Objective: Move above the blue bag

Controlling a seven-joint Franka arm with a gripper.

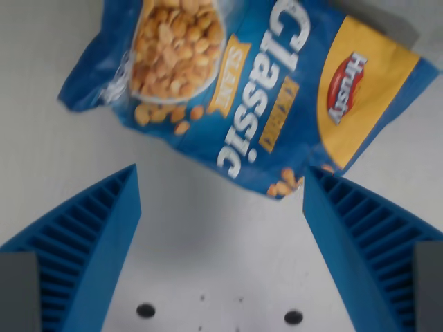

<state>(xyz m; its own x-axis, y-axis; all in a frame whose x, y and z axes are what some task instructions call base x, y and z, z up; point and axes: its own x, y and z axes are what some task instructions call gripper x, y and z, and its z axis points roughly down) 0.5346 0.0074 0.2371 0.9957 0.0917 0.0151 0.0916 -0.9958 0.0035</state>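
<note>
Gripper (pixel 221 180) spread apart, empty, facing blue peanut bag (pixel 256 83) lying flat on white surface (pixel 208 242), probably for centring above.

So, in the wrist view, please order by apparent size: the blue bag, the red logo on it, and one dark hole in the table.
1. Blue bag, largest although cut off at the top edge.
2. Red logo.
3. Dark hole, smallest; the other hole looks about the same size.

The blue bag (pixel 256 90) reads "Classic" in white, with a "Hrusty" logo.
</note>
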